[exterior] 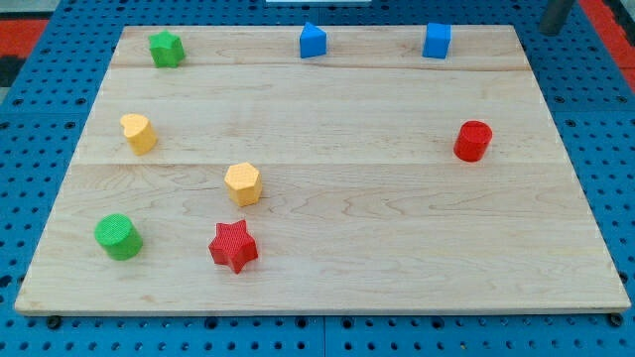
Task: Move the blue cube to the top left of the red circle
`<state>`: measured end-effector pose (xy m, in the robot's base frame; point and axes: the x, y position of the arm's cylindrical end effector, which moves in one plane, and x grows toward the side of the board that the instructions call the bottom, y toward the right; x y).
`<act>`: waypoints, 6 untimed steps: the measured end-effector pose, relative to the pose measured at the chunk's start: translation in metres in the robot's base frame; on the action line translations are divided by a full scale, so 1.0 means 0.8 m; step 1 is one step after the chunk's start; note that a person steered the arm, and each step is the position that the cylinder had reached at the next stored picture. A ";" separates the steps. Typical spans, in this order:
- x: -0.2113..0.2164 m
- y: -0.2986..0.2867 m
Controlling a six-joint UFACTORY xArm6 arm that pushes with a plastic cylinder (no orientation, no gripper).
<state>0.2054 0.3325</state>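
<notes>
The blue cube [437, 41] stands near the board's top edge, right of centre. The red circle [473, 141] is a red cylinder at the view's right, below and slightly right of the cube, well apart from it. My rod shows only as a dark stub at the view's top right corner [554, 22], off the board, up and right of the blue cube. Its very end seems to rest just beyond the board's top right corner.
A second blue block [313, 41] with a peaked top sits at top centre. A green star [167, 48] is at top left. A yellow block [139, 133], a yellow hexagon [243, 183], a green cylinder [118, 237] and a red star [233, 246] sit on the left half.
</notes>
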 end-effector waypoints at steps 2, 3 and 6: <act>-0.017 -0.068; -0.016 -0.178; 0.089 -0.225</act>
